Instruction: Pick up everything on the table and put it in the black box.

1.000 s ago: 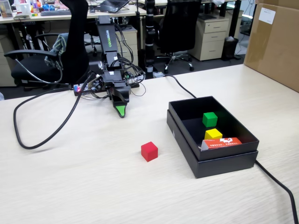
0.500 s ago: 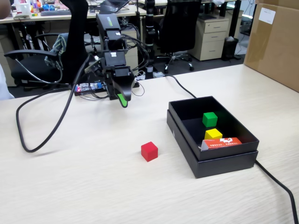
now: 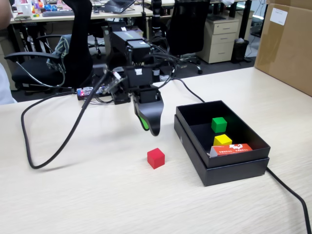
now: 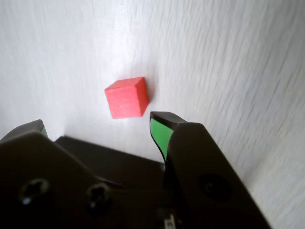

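Seen from the fixed view, the arm leans forward over the pale worktop [image 3: 87, 195], its jaws [image 3: 149, 124] pointing down and hanging above the surface, a little behind the red cube [image 3: 156, 158] and clear of it. From this side the two jaws lie nearly one behind the other, so their gap is hard to read here. The red cube sits alone on the worktop, just left of the black box [image 3: 222, 168] and apart from it. Inside the black box lie a green cube [image 3: 219, 124] toward the back, a yellow cube [image 3: 223, 140] in front of it, and an orange-and-white carton [image 3: 231, 149] lying flat against the near wall, touching or nearly touching the yellow cube. A brown cardboard carton [image 3: 287, 46] stands at the right edge, and a black cable [image 3: 48, 146] loops across the worktop on the left.

Only the wrist view settles the spread: the jaws [image 4: 97, 125] stand wide apart, one green-lined tip at the left edge and the other at centre, holding nothing. The red cube [image 4: 127, 98] lies just beyond the tips, between their lines and nearer the right one, touching neither. The box falls outside this view.
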Robot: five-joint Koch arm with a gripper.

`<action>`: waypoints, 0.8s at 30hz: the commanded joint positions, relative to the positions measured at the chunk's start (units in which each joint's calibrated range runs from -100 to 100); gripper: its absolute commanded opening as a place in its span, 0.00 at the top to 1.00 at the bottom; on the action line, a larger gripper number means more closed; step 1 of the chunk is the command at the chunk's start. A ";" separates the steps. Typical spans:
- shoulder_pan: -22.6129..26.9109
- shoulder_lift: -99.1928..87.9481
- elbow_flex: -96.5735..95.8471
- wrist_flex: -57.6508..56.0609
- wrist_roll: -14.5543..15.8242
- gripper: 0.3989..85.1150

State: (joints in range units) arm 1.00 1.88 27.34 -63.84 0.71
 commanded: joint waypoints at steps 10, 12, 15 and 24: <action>0.44 19.75 13.10 -2.47 0.10 0.49; 0.44 22.16 13.73 -2.47 0.10 0.49; 0.24 25.37 14.64 -2.55 0.10 0.49; -0.15 27.67 18.72 -2.55 0.34 1.00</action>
State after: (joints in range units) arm 0.85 30.23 42.31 -66.09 0.95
